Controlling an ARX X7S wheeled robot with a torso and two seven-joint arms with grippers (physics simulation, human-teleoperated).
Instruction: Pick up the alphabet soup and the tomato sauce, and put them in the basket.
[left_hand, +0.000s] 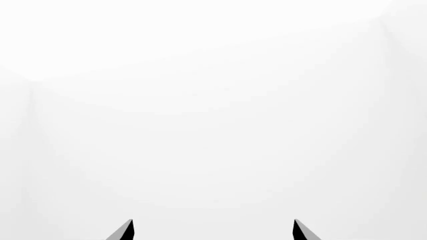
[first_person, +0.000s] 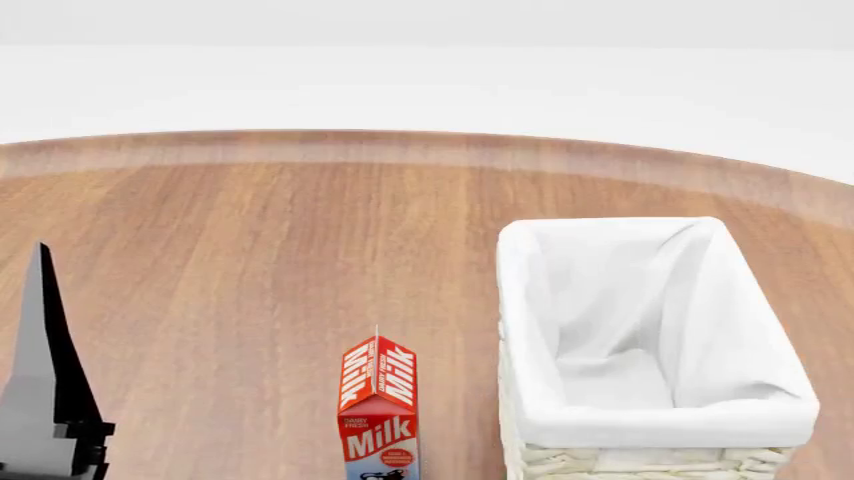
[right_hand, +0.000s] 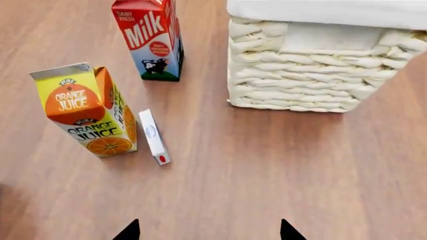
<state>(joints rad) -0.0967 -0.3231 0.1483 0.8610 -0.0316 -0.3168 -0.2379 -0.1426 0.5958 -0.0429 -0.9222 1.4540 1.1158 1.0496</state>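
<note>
left gripper (left_hand: 213, 231) shows only two dark fingertips set well apart in its wrist view, so it reads as open w/ nothing between them; everything ahead of it is blank white, so that cam gives no cue abt the table or any can. in the head view the left arm (first_person: 47, 380) sits at the left edge over the wood table (first_person: 240, 250), well apart from the rest. in the right wrist view the orange juice carton (right_hand: 90, 110) stands upright, a small flat white box (right_hand: 153, 137) lies just beside it, and in the head view the milk carton (first_person: 379, 410) stands near the basket (first_person: 654, 425), which looks empty inside, white lining only. right gripper (right_hand: 208, 231) also shows two tips spread apart, open, empty, over bare wood in front of the cartons and basket. neither the alphabet soup nor the tomato sauce is visible in any view, so i can't say where they are; prob outside the frames. risks, imo: reaching blind for cans w/o seeing them could sweep an arm into the tall cartons and tip them, milk esp. since it stands close to the basket wall. the left arm has no useful wrist view, so a misjudged descent is likely. grabbing the flat box or a carton by mistake is another way to lose time.
</note>
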